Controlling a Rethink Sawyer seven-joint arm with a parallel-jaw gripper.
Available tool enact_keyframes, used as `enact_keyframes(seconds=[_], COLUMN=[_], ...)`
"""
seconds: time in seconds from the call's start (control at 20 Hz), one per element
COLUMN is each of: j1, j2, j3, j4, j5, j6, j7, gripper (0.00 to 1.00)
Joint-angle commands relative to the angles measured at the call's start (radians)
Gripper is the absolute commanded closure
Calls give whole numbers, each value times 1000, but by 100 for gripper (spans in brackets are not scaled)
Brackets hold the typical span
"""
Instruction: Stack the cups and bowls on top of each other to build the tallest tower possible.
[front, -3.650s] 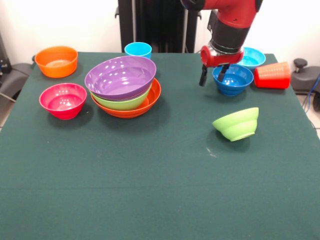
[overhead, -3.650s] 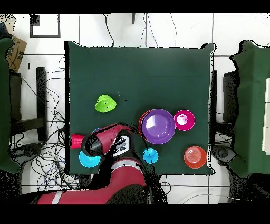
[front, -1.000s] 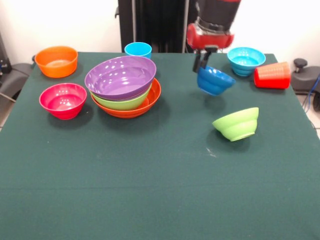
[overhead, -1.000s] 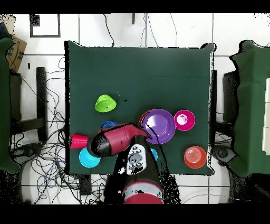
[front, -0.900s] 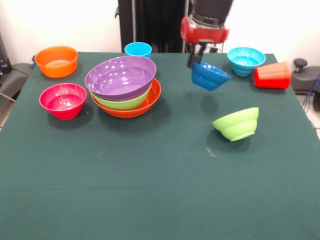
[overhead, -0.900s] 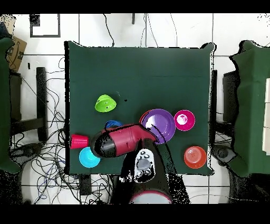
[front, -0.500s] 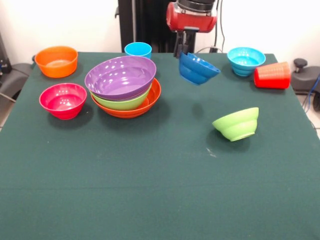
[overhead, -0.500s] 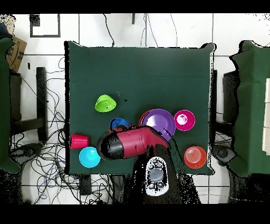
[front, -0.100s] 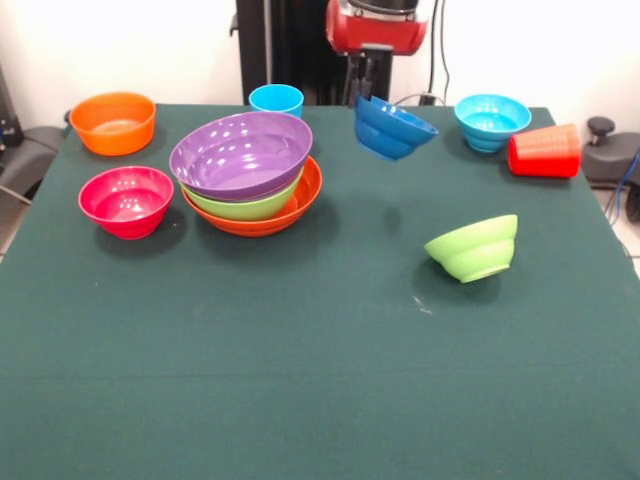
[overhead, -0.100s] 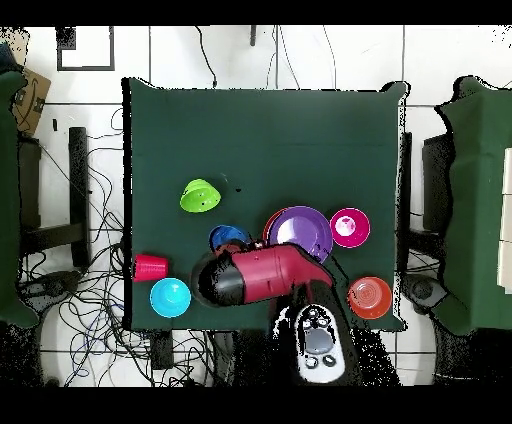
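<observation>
**Dark blue bowl carried above the surface, bound for the stack**

Front view, near to far:

- Green surface (front, -0.100s: 300, 380): bare in its near part.
- Small lime green bowl (front, -0.100s: 472, 247): tipped on its side, right of centre, well apart from the rest.
- Magenta bowl (front, -0.100s: 126, 200): upright, at the left.
- Stack (front, -0.100s: 248, 172): a large orange bowl at the bottom, a large lime green one in it, a large purple one on top, all nested, the purple one tilted.
- Dark blue bowl (front, -0.100s: 391, 126): held off the surface, tilted, pinched at its rim by the hand (front, -0.100s: 366, 82), whose fingers are closed on the near-left edge. A shadow on the cloth beneath it suggests clear height.
- Red cup (front, -0.100s: 544, 151): lying on its side at the right edge.
- Light blue bowl (front, -0.100s: 492, 121), small orange bowl (front, -0.100s: 113, 122), light blue cup (front, -0.100s: 276, 99): upright along the far edge.

Handling advice: the dark blue bowl is best brought over the purple bowl's centre, levelled, lowered until seated, and only then released; a tilted release is judged likely to leave it askew.

Views compared: the rim grip, the tilt and the stack's layers are shown by the front view only. In the overhead view the hand is hidden under the arm (overhead, -0.100s: 262, 274); the dark blue bowl shows just beside the stack, not yet over it.
</observation>
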Motion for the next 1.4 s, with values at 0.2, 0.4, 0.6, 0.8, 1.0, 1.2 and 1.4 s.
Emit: enact_keyframes(seconds=[0.2,0.4,0.6,0.8,1.0,1.2,1.4], j1=[-273,-306,-358,-421,-515,-603,-668], j2=[-303,-333,-375,-412,-428,-407,-347], j3=[360,398,448,481,544,602,636], j4=[221,200,210,195,174,161,122], j5=[212,243,271,282,298,271,206], j6=[185,230,254,310,355,374,406], j7=[-261,-251,-277,-333,-401,-438,-439], gripper=[100,100,100,100,100,100,100])
